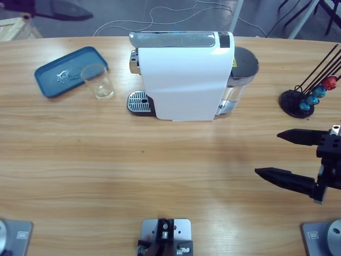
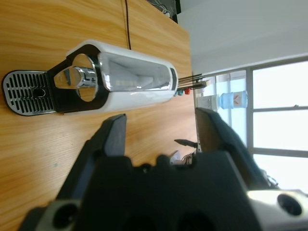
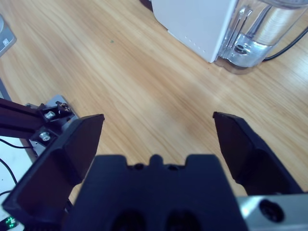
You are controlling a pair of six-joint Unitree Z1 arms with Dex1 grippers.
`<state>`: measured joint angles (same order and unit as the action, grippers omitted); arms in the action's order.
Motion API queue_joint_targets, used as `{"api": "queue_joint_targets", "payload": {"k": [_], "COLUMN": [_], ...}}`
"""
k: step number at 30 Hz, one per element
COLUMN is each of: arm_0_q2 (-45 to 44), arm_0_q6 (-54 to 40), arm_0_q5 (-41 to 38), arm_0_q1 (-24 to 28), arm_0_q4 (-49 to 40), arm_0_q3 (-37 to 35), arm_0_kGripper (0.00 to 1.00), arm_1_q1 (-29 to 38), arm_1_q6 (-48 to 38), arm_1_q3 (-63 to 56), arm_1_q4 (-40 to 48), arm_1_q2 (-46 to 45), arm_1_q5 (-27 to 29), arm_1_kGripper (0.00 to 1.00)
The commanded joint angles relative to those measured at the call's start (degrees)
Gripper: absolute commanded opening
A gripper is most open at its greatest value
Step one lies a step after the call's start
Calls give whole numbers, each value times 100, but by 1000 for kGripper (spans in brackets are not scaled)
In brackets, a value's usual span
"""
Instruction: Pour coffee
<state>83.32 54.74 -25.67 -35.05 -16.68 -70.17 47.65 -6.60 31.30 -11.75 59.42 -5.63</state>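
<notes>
Wooden table (image 1: 160,176) runs bare across the near half. At its right edge the right gripper (image 1: 282,156) is held low with jaws spread wide, empty, pointing left. The left gripper (image 2: 161,127), also wide and empty, is seen mostly in its wrist view, facing the machine (image 1: 184,74). Farther, left of the drip tray (image 1: 137,102), the glass (image 1: 98,81) stands upright, touching the blue tray (image 1: 53,80); coffee cannot be made out. Capsules (image 1: 319,90) hang far right.

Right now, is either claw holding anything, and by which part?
Nothing is held. The right claw is open over bare table; the left claw is open too, facing the coffee machine.
</notes>
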Motion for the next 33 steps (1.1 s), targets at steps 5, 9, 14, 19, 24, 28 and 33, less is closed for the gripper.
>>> {"api": "queue_joint_targets", "payload": {"k": [5, 9, 14, 19, 24, 28, 33], "arm_0_q2": [900, 1098, 1299, 1399, 1502, 1641, 1740], "arm_0_q6": [205, 212, 218, 230, 226, 223, 218], "arm_0_q5": [-175, -265, -412, -421, -658, -1138, -1340], "arm_0_q1": [77, 77, 83, 164, 271, 288, 318], "arm_0_q4": [390, 530, 738, 856, 994, 1256, 1395], "arm_0_q3": [337, 339, 337, 337, 337, 344, 367], "arm_0_kGripper": [605, 605, 605, 605, 605, 604, 600], "arm_1_q1": [45, 43, 45, 43, 45, 43, 45], "arm_1_q6": [71, 69, 68, 62, 68, 68, 66], "arm_1_q3": [-247, -247, -247, -247, -247, -247, -247], "arm_1_q4": [94, 94, 94, 94, 94, 94, 99], "arm_1_q2": [-157, -141, -141, -141, -134, -116, -115], "arm_1_q5": [27, 27, 24, 22, 27, 27, 25], "arm_1_kGripper": [1000, 1000, 1000, 1000, 1000, 1000, 1000]}}
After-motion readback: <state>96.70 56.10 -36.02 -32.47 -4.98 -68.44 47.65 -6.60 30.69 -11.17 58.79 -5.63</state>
